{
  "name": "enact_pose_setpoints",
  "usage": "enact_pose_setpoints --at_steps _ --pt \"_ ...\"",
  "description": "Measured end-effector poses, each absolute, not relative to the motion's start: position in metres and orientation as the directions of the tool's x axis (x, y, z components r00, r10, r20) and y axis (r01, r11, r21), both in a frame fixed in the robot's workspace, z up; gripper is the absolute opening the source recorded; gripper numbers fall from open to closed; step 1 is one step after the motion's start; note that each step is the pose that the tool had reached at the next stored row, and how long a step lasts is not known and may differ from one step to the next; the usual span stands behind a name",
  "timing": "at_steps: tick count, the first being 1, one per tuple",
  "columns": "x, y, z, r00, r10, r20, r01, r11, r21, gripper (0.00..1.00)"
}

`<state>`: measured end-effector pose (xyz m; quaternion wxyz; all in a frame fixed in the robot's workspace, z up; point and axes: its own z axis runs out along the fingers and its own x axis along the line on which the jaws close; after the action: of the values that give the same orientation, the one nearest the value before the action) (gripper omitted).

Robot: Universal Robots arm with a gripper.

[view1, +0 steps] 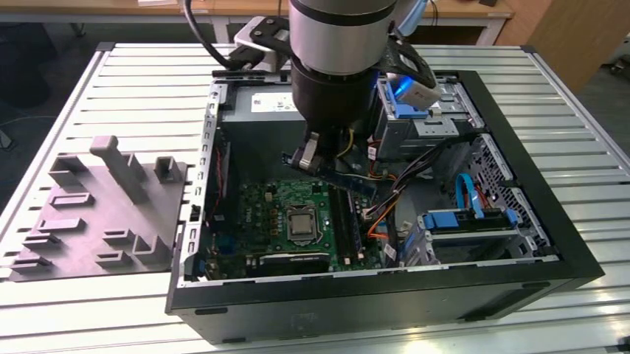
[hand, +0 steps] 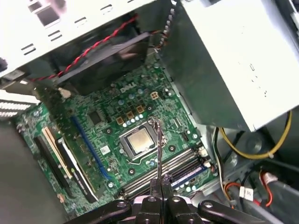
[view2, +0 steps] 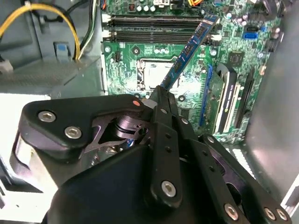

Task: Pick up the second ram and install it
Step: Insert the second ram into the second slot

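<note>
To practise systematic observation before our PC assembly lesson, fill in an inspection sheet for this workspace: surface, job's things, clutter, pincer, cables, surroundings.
Surface: slatted metal table carrying an open computer case.
Job's things: ram stick held tilted above the motherboard, not seated in a slot.
Clutter: grey moulded fixture beside the case, at the exterior view's left.
Pincer: pincer shut on one end of the ram stick, over the case interior.
Cables: blue cable and orange cable inside the case; yellow cable loops there too.
Surroundings: wooden desk behind the table.
</note>
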<state>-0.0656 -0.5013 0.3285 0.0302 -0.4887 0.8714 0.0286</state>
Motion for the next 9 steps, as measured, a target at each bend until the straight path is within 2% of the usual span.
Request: enact_pose_setpoints --at_steps 9 --pt "-0.0655 -0.5012 0.3284 -0.653 -0.753 -0.081 -0.757 0.653 0.020 0.11"
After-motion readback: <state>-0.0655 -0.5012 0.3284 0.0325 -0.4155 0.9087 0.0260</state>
